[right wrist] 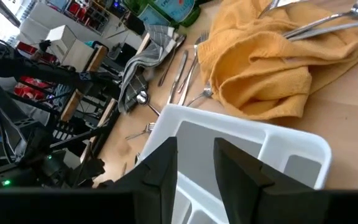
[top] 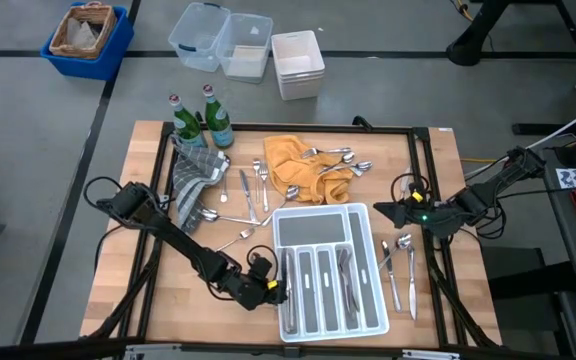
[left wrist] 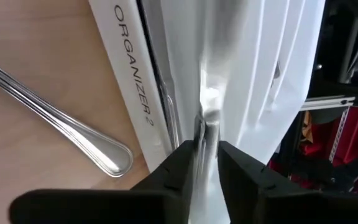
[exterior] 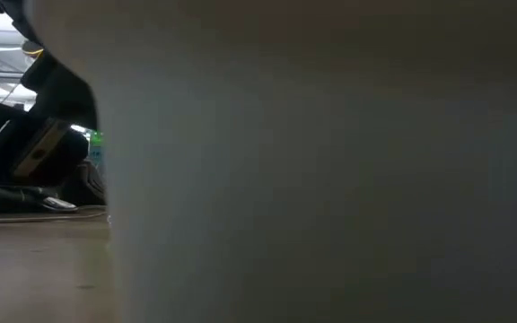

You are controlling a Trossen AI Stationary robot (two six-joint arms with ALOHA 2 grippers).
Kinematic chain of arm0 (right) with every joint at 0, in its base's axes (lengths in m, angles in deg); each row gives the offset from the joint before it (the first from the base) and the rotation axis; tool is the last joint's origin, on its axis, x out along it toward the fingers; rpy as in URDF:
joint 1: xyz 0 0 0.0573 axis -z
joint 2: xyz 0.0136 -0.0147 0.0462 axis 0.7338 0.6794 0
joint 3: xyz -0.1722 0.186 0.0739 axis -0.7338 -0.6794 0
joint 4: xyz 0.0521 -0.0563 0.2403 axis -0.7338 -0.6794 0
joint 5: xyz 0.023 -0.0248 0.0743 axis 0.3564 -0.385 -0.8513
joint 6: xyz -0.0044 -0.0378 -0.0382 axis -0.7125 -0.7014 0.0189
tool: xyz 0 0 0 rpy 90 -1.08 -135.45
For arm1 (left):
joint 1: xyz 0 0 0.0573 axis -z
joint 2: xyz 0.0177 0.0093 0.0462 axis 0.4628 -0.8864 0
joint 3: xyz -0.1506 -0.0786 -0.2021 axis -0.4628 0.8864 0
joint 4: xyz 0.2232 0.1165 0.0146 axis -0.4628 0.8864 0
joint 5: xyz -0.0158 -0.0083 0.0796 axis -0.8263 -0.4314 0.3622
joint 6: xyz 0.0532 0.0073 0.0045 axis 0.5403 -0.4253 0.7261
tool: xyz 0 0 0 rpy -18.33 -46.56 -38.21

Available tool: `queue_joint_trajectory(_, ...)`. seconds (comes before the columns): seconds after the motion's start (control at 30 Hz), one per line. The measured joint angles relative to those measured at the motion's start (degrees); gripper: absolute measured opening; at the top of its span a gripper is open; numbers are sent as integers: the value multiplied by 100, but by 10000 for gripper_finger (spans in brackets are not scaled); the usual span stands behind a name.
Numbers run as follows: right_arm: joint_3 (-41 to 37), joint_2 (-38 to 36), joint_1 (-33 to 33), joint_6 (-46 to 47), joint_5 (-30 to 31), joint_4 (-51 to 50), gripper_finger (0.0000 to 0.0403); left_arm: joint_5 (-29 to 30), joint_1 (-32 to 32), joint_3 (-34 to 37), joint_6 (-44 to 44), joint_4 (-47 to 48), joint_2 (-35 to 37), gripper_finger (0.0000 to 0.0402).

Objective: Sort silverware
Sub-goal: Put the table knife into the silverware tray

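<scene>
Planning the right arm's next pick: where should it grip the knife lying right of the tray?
Take the knife across its slim handle, coming straight down from above. It lies flat on the table, lengthwise beside the tray, close to another piece, so the right pincer should close across its width.

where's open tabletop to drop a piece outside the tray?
Bare wood lies left of the left claw, and at the front right corner past the pieces beside the tray. Crowded: between the grey cloth, the yellow towel and the tray's back edge.
</scene>
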Motion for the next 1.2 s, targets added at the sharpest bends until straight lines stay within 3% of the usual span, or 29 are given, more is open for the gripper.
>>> queue_joint_trajectory(0.4, 0, 3, 19, 406, 524, -44, 106, -39, -1, 0, 64, -3, 68, 97)
queue_joint_trajectory(0.53, 0, 3, 392, 831, 451, -320, 106, -157, 9, 9, 720, 124, 373, 98)
queue_joint_trajectory(0.8, 0, 5, 1922, 1549, -802, -1168, 106, -67, 89, 9, 2054, 1405, 1572, 98)
queue_joint_trajectory(1.2, 0, 197, 4330, 1809, -2689, -2084, 106, 176, 114, 9, 2913, 4190, 3126, 98)
